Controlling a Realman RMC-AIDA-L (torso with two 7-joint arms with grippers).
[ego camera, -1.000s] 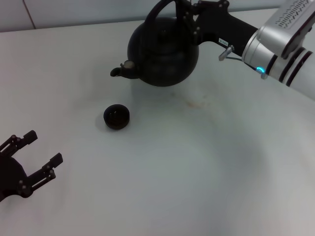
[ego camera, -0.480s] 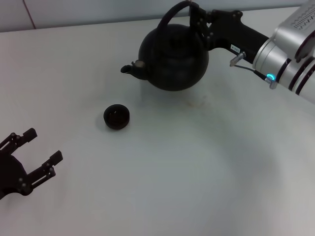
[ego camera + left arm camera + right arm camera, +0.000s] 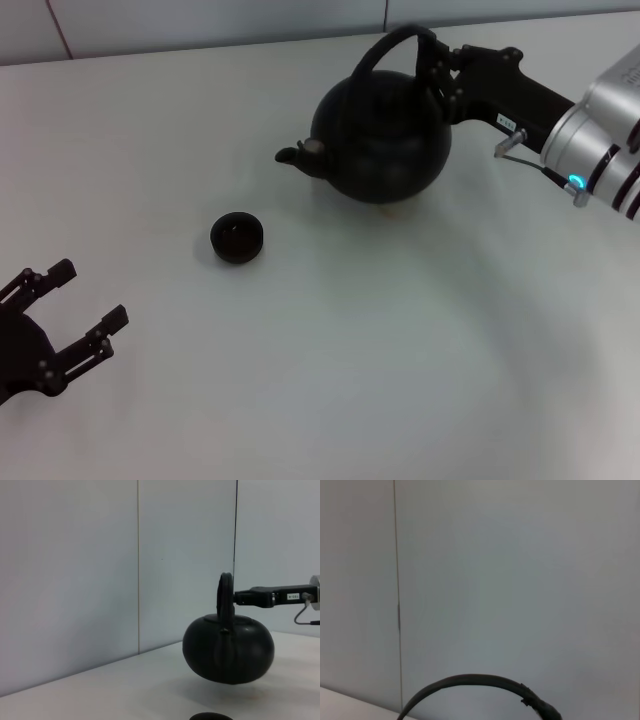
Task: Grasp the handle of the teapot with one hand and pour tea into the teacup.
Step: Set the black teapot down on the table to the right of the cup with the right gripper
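Right gripper: the right gripper was clenched on the handle at its thicker side, reaching in from the robot's right of the teapot.
Teapot: the teapot hung from that grip, level, its spout aimed toward the robot's left. The left wrist view showed its base off the table, with a soft shadow beneath.
Change from earlier: over the last second the teapot and right gripper had moved to the robot's right and a little nearer the robot, so the spout lay farther from the teacup than before. Earlier the pot had tipped with its spout lower; now it sat level.
Teacup: the teacup stood upright on the table, on the robot's left of the teapot and nearer the robot, well apart from the spout. It had not shifted.
Left gripper: the left gripper rested low on the robot's left, well apart from the teapot beyond the teacup, fingers spread and holding nothing, as before.
Surroundings: white table, pale panelled wall behind the teapot; nothing lay between spout and teacup.
View differences: the left wrist view showed the handle edge-on and the gap under the pot; only the teacup's rim showed there. The right wrist view showed only the handle's arch against the wall.
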